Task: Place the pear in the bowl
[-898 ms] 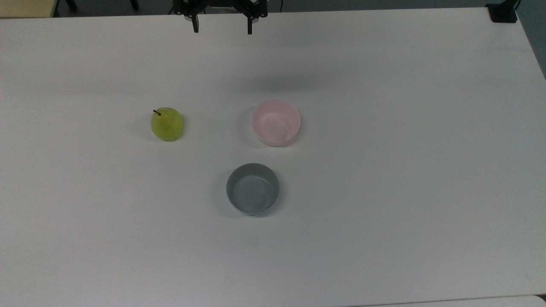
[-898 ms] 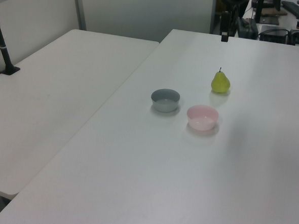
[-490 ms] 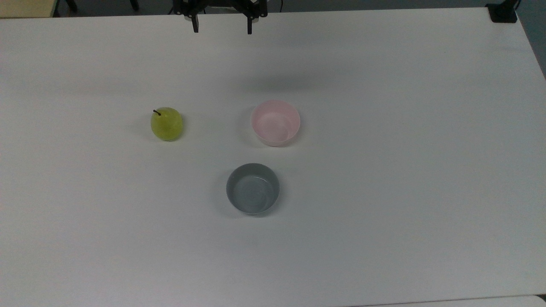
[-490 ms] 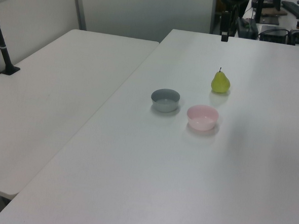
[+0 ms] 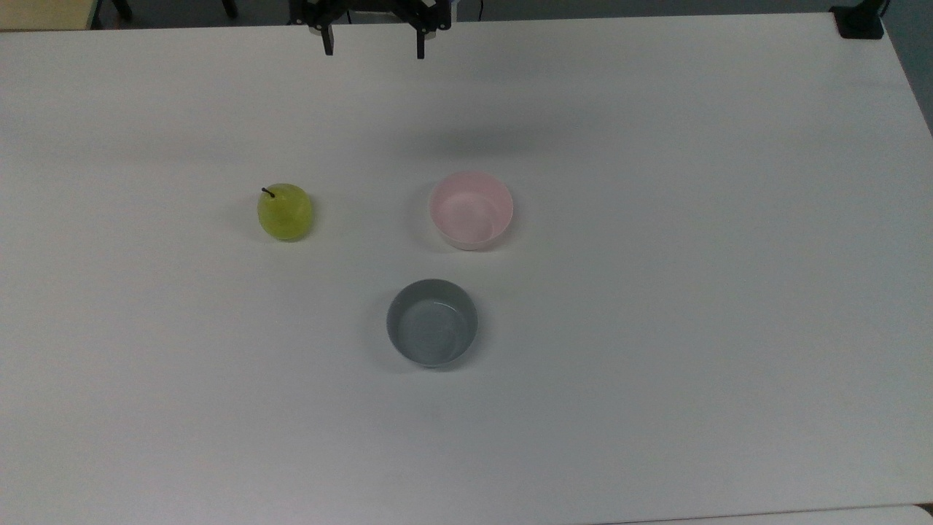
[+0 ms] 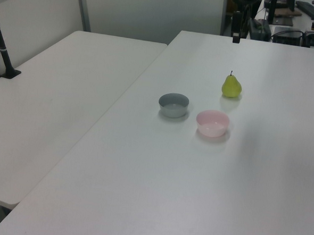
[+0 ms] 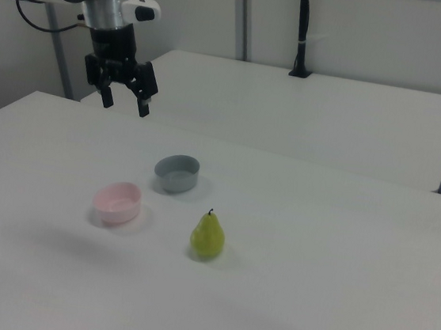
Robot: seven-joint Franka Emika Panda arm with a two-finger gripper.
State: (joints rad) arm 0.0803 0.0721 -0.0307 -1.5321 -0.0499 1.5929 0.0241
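Observation:
The yellow-green pear [image 5: 285, 211] stands upright on the white table [image 5: 656, 292], also seen at pear [image 6: 231, 86] and pear [image 7: 207, 237]. The pale pink bowl [image 5: 471, 210] sits empty to the pear's right in the top view, bowl [image 6: 212, 123], bowl [image 7: 117, 203]. My gripper [image 5: 372, 49] hangs high over the table's far edge, open with nothing between its fingers, well apart from both; in the right view the gripper [image 7: 124, 105] is above and behind the bowl.
A grey bowl [image 5: 432, 322] of similar size sits empty nearer the top view's bottom, grey bowl [image 7: 177, 172]. A second white table [image 6: 51, 105] adjoins at the left view's left, with a black pole [image 6: 2, 47] on it.
The gripper has shifted slightly toward the top view's left. The pear and both bowls have not moved.

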